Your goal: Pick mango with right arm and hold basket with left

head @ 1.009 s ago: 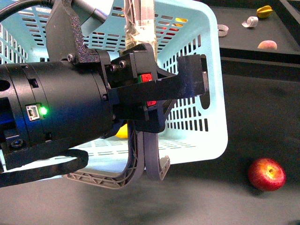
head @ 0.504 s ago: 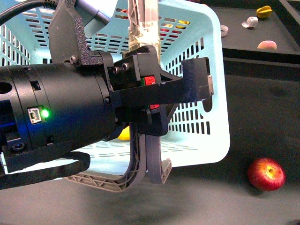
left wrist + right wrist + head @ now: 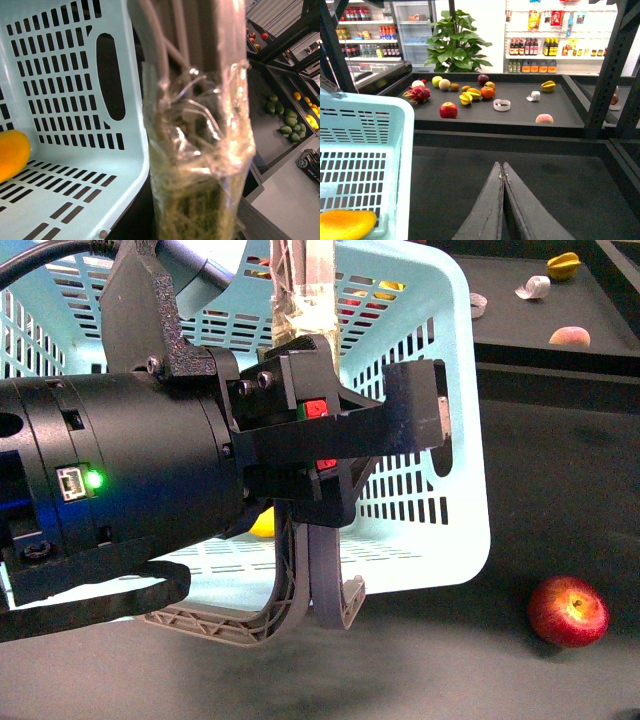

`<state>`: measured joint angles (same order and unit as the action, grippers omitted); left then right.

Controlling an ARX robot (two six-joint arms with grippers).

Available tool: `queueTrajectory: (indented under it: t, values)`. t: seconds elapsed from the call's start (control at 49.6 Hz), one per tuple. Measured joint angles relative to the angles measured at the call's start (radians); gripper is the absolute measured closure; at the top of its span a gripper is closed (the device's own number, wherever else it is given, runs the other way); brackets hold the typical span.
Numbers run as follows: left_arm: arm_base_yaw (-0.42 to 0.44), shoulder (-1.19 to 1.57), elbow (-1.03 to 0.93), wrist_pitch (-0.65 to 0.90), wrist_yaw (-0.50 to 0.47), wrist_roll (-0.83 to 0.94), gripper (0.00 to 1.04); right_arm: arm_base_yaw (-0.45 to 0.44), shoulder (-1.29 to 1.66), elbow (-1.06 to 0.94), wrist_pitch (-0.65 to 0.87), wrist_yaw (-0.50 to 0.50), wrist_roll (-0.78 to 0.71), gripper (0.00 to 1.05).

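The light blue slotted basket (image 3: pixel 420 530) fills the front view and hangs off the black table. My left gripper (image 3: pixel 400 425), at the end of the bulky black arm with the green light, is shut on the basket's tape-wrapped handle (image 3: pixel 300 290). That handle (image 3: pixel 200 150) fills the left wrist view beside the basket wall (image 3: pixel 65 75). The yellow-orange mango (image 3: pixel 12 152) lies on the basket floor, and also shows in the front view (image 3: pixel 262 523) and the right wrist view (image 3: pixel 347 224). My right gripper (image 3: pixel 501 164) is shut and empty over the black table, beside the basket (image 3: pixel 365 135).
A red apple (image 3: pixel 568 610) lies on the dark table right of the basket. The second handle (image 3: pixel 300 590) hangs down. The raised back shelf holds a star fruit (image 3: pixel 563 264), a peach (image 3: pixel 570 337), an apple (image 3: pixel 448 110) and a dragon fruit (image 3: pixel 417 94). A black frame post (image 3: pixel 610 65) stands at the right.
The left gripper and the basket have barely moved. The red apple has stayed where it was.
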<state>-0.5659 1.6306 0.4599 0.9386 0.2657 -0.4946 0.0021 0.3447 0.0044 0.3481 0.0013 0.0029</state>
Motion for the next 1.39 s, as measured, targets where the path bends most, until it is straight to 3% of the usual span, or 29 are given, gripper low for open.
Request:
queueTrajectory:
  t: [0.545, 0.646, 0.847, 1.17, 1.311, 1.392]
  values:
    - [0.000, 0.000, 0.000, 0.000, 0.000, 0.000, 0.88, 0.000, -0.171, 0.000, -0.170, 0.000, 0.000, 1.03]
    - [0.000, 0.000, 0.000, 0.000, 0.000, 0.000, 0.88, 0.000, -0.317, 0.001, -0.340, -0.002, -0.001, 1.03]
    - [0.000, 0.000, 0.000, 0.000, 0.000, -0.001, 0.88, 0.000, -0.339, 0.001, -0.346, -0.003, -0.001, 1.03]
    - [-0.002, 0.000, 0.000, 0.000, -0.014, 0.001, 0.88, 0.000, -0.339, 0.001, -0.346, -0.003, -0.002, 0.42]
    - [-0.028, 0.057, 0.066, -0.047, -0.335, -0.035, 0.88, 0.000, -0.339, 0.001, -0.346, -0.004, -0.003, 0.21]
    - [0.001, 0.107, 0.149, -0.099, -0.452, -0.099, 0.88, 0.000, -0.341, 0.001, -0.347, -0.003, -0.003, 0.09]
